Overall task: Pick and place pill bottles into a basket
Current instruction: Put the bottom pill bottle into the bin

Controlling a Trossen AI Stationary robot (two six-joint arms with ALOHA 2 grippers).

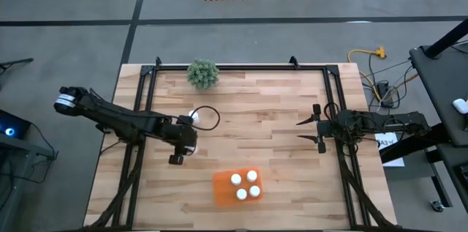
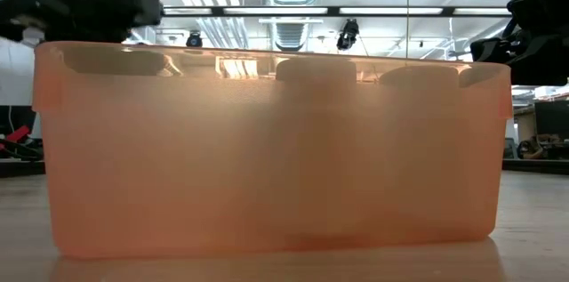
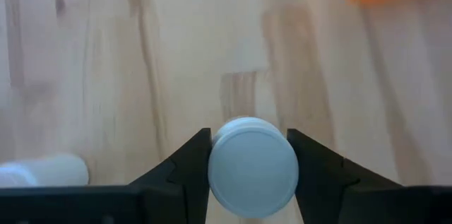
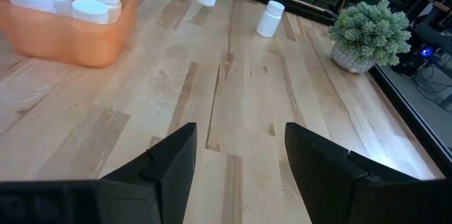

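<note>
Left tool (image 3: 251, 174) clamped on a pill bottle (image 3: 253, 167), left of table (image 1: 278, 115) centre.
Four bottles sit in orange basket (image 1: 223, 190) at near edge; sixth bottle (image 4: 270, 19) lies beside left tool; right tool (image 4: 240, 160) waits open at right.

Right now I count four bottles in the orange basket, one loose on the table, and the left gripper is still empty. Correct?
Not quite. The left gripper is shut on a pill bottle, as the left wrist view shows. The rest holds: four bottles sit in the basket, and one bottle stands loose on the table.
</note>
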